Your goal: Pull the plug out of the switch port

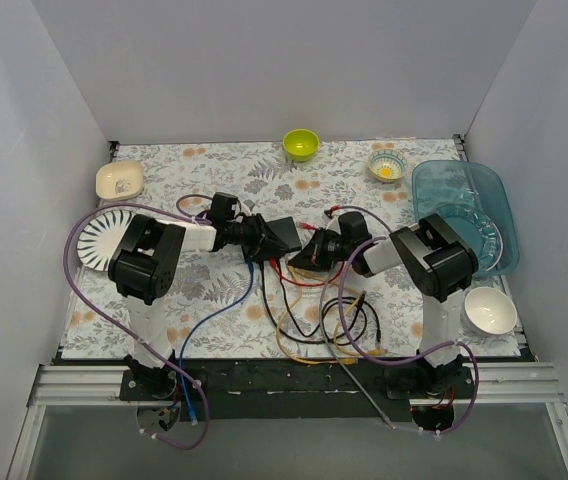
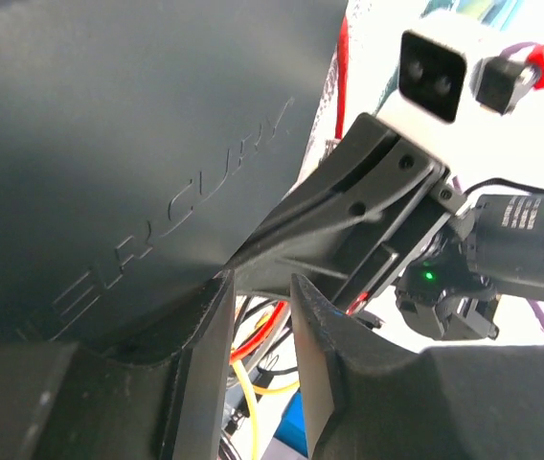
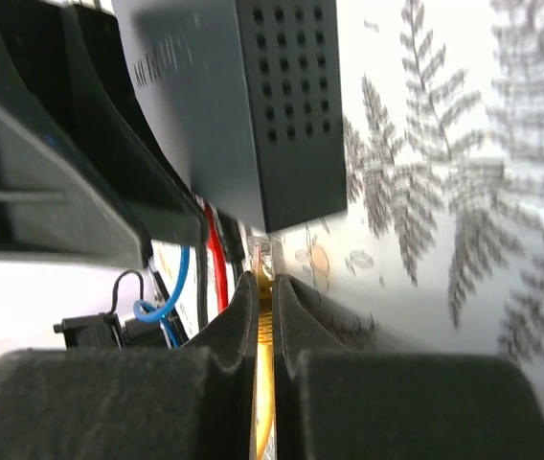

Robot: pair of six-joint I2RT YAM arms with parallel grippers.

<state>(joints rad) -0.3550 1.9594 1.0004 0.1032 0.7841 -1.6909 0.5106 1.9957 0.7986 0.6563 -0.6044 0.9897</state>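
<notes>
The black switch (image 1: 284, 234) sits tilted at the table's middle, with red, black, blue and yellow cables trailing from its near side. My left gripper (image 1: 256, 240) is at its left end. In the left wrist view the switch (image 2: 138, 144) fills the upper left, and its edge sits beside one tip of my left gripper (image 2: 260, 283). My right gripper (image 3: 263, 286) is shut on the yellow cable (image 3: 263, 383) just behind its clear plug (image 3: 266, 257). The plug's tip is at the lower edge of the switch (image 3: 262, 105). The port face is hidden.
Red cable (image 3: 216, 259) and blue cable (image 3: 178, 283) run to the switch beside the yellow one. Cable loops (image 1: 314, 325) lie in front. A green bowl (image 1: 301, 144), small bowl (image 1: 387, 166), blue tray (image 1: 464, 205), white bowl (image 1: 490, 309), plate (image 1: 99, 240) and cream dish (image 1: 120, 179) ring the mat.
</notes>
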